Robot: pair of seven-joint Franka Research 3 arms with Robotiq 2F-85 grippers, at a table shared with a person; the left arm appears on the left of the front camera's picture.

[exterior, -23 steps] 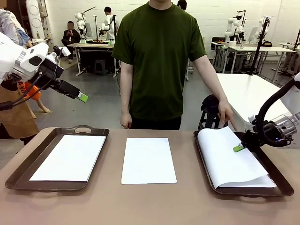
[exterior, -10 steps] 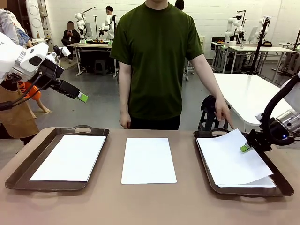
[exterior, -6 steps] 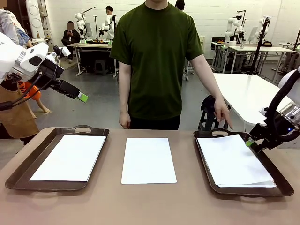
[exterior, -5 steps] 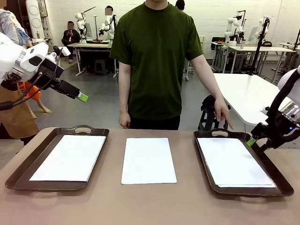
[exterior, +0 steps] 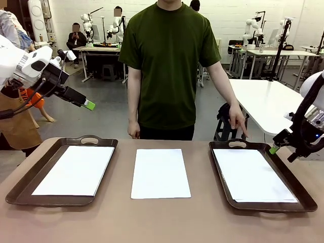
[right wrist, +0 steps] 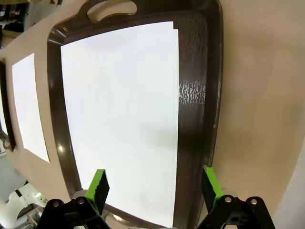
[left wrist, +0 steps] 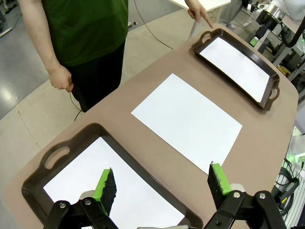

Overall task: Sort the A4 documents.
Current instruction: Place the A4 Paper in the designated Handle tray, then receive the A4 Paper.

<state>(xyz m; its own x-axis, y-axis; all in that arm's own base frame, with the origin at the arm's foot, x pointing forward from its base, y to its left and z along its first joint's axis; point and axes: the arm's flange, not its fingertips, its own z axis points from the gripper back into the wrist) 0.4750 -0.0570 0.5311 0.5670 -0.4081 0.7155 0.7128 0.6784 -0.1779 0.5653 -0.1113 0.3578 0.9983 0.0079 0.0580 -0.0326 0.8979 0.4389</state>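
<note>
While the left gripper (left wrist: 161,181) hangs raised (jaws apart), the right gripper (exterior: 282,153) hovers open above the right tray (exterior: 297,185).

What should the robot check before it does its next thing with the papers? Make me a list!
1. The right gripper is open and empty: ok.
2. The left gripper is open and empty, raised above the table's left side: ok.
3. The white paper sheets lie flat inside the right dark brown handled tray: ok.
4. The single white paper sheet lies flat on the brown table, in the middle, with nothing on it: ok.
5. The person's hand is clear of that tray: not ok, a finger points down by its far handle.
6. That finger is off the tray: cannot tell.
</note>
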